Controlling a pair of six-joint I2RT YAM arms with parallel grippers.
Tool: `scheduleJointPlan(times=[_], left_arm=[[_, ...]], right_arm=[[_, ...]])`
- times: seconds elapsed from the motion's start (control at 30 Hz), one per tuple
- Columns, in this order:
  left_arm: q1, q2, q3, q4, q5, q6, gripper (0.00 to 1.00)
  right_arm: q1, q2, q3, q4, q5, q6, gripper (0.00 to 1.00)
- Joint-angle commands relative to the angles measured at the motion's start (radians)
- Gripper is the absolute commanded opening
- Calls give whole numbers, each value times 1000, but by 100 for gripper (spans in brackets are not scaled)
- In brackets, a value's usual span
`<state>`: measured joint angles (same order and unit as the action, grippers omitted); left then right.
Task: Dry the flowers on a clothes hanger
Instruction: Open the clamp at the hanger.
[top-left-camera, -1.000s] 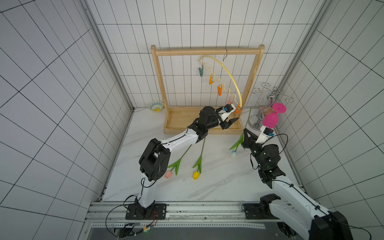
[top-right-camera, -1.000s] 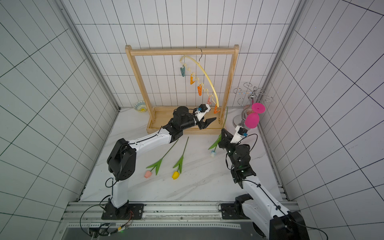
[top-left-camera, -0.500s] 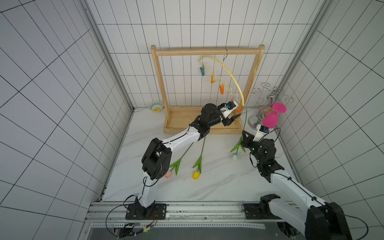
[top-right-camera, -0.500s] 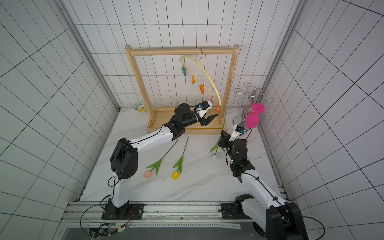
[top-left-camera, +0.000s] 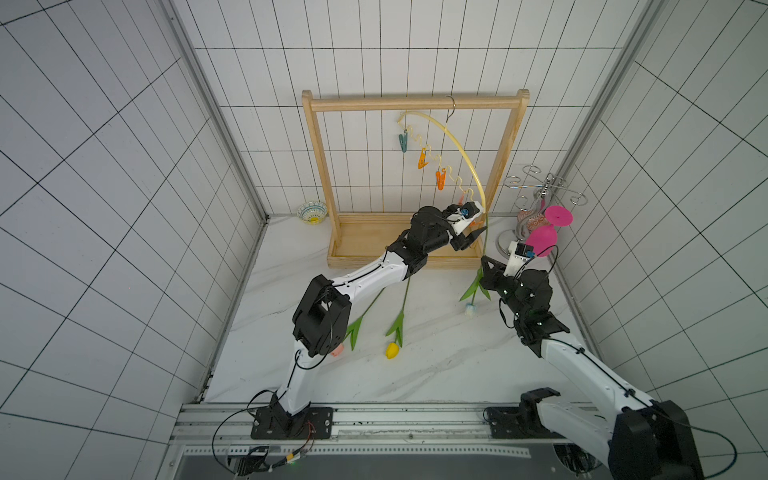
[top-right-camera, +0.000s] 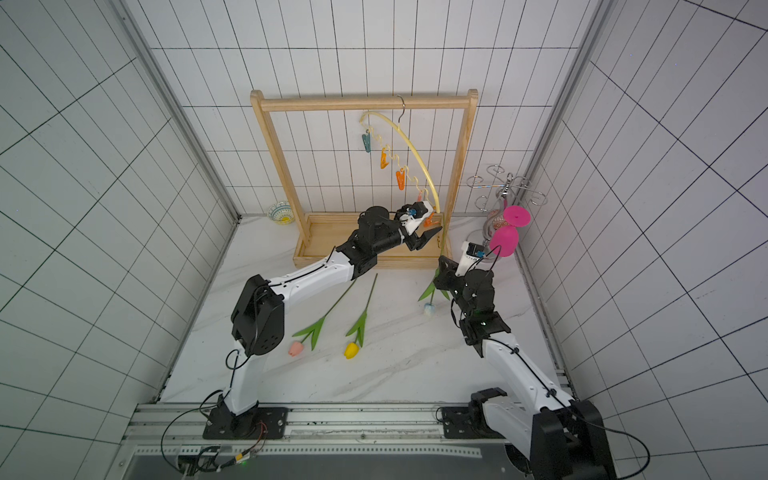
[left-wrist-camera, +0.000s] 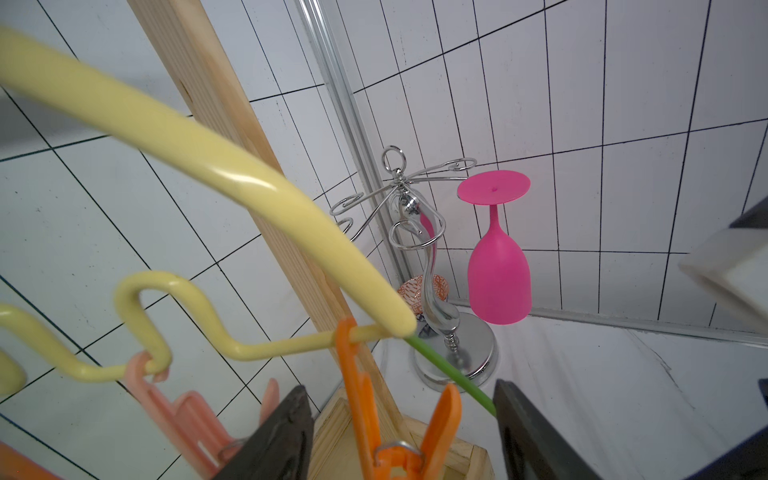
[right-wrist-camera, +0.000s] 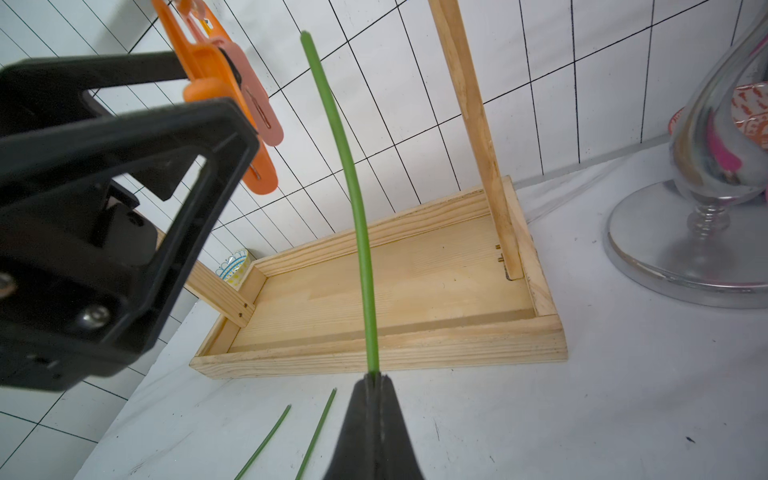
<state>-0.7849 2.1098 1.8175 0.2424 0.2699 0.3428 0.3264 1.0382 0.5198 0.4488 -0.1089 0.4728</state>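
The hanger (top-left-camera: 461, 145) hung by its hook from the top bar of the rack (top-left-camera: 316, 166), tilted steeply so that one end sat low over the rack's tray. I had my left tool (left-wrist-camera: 399, 390) at that low end with its jaws apart. An orange clip (left-wrist-camera: 362, 399) stood between them with a gap on either side, so the tool gripped nothing. A pink clip (left-wrist-camera: 183, 411) hung just beside the orange one. My right tool (right-wrist-camera: 374, 380) was clenched on the stem of the white tulip (right-wrist-camera: 362, 232), holding it upright with the head hanging down close to the surface (top-left-camera: 436, 365); I could not tell whether the head touched. The cut end of the stem reached up beside the hanger's low tip and the orange clip, but it was not in the clip. The pink tulip (top-right-camera: 296, 348) and yellow tulip (top-left-camera: 391, 350) lay on the surface between my arms, stems pointing toward the rack. A goblet (left-wrist-camera: 498, 274) hung upside down on the stand (left-wrist-camera: 440, 316) near the right wall.
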Motion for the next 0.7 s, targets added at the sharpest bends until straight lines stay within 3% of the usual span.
scheduleJointPlan(times=[0.0,0.17,0.5,0.67], left_arm=[[-6,18,28,-4,-18,17,68],[-8,20,28,7,-20,19,61],[-10,35,52,12,-26,13,60],[-11,36,56,5,-23,16,53]], right_arm=[[-5,-1,52,-7,-27,-21,0],[-4,3,57,-4,-44,-15,0],[-3,-1,59,-1,-52,-16,0],[-2,2,60,-1,-58,-14,0]])
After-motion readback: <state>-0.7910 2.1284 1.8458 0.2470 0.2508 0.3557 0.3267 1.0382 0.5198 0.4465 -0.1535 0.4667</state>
